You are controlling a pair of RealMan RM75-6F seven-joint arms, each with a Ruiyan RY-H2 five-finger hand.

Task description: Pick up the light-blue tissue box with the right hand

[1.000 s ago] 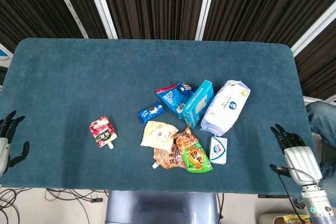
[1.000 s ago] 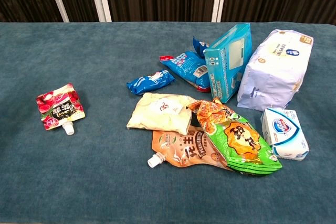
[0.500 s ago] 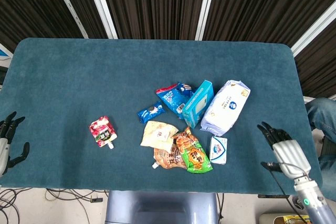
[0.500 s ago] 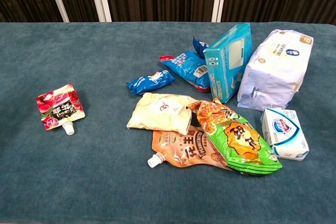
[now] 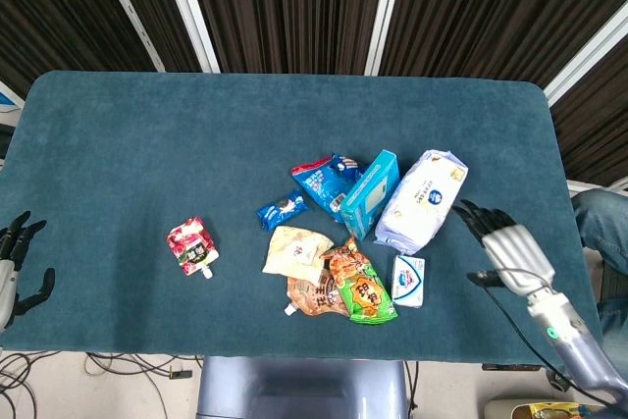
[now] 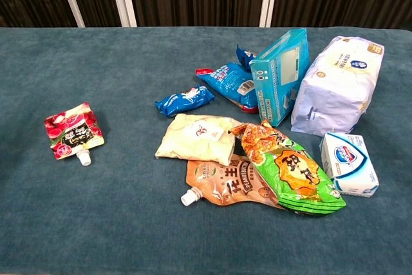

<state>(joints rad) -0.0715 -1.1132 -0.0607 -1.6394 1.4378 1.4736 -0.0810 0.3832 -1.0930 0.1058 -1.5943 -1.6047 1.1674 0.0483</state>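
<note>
The light-blue tissue box (image 5: 371, 193) leans on its edge in the middle of the pile, between a blue snack bag and a large pale tissue pack; in the chest view the box (image 6: 278, 75) stands tilted. My right hand (image 5: 500, 247) hovers over the table's right side with fingers spread and nothing in it, right of the large pack and well apart from the box. My left hand (image 5: 15, 267) stays at the table's left edge, fingers apart and holding nothing. Neither hand shows in the chest view.
Against the box lie a large pale tissue pack (image 5: 422, 200) and a blue snack bag (image 5: 324, 181). Nearer the front are a small white-and-blue pack (image 5: 408, 280), a green-orange bag (image 5: 359, 284), a brown pouch (image 5: 312, 296), a cream packet (image 5: 295, 250) and a small blue wrapper (image 5: 283, 209). A red pouch (image 5: 191, 246) lies alone at left.
My right hand has moved from the table's front right corner up and to the left, toward the large tissue pack. The left hand and the objects have not moved.
</note>
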